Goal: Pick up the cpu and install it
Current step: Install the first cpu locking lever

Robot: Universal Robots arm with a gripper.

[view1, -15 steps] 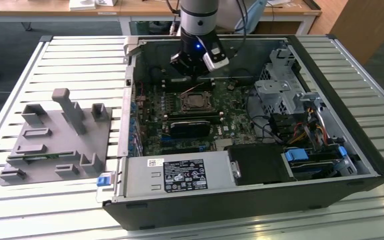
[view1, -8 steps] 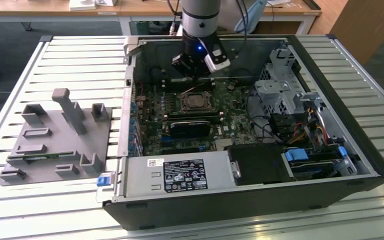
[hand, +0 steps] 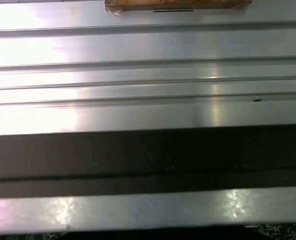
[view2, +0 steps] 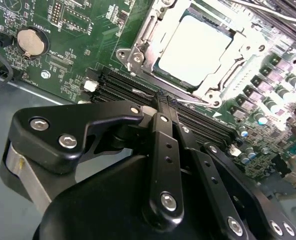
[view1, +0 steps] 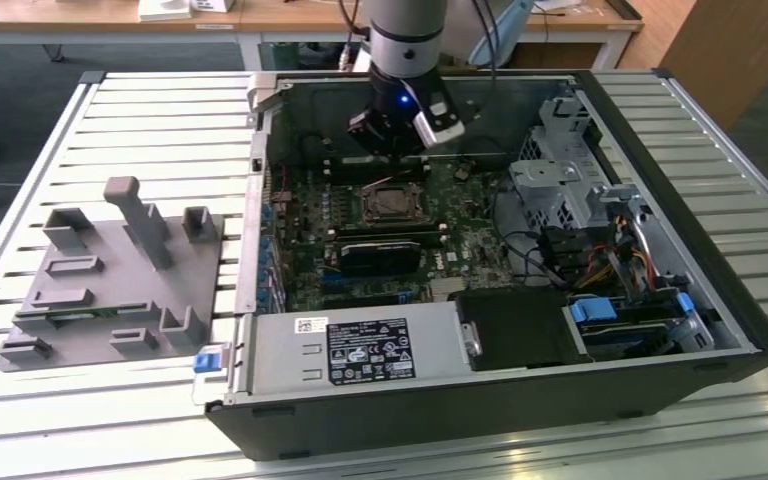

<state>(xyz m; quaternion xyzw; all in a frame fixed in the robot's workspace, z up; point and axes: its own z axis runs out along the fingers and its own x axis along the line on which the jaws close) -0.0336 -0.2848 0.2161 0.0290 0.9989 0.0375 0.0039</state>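
Shiny silver-grey square cpu is seated in metal-framed socket on green motherboard. Black gripper is poised nearby w/ fingers closed, nothing held.

One open computer case lies on one slatted desk, with one green motherboard inside. One cpu sits in one socket. One grey fixture lies beside the case. One coin battery shows, and one robot hand.
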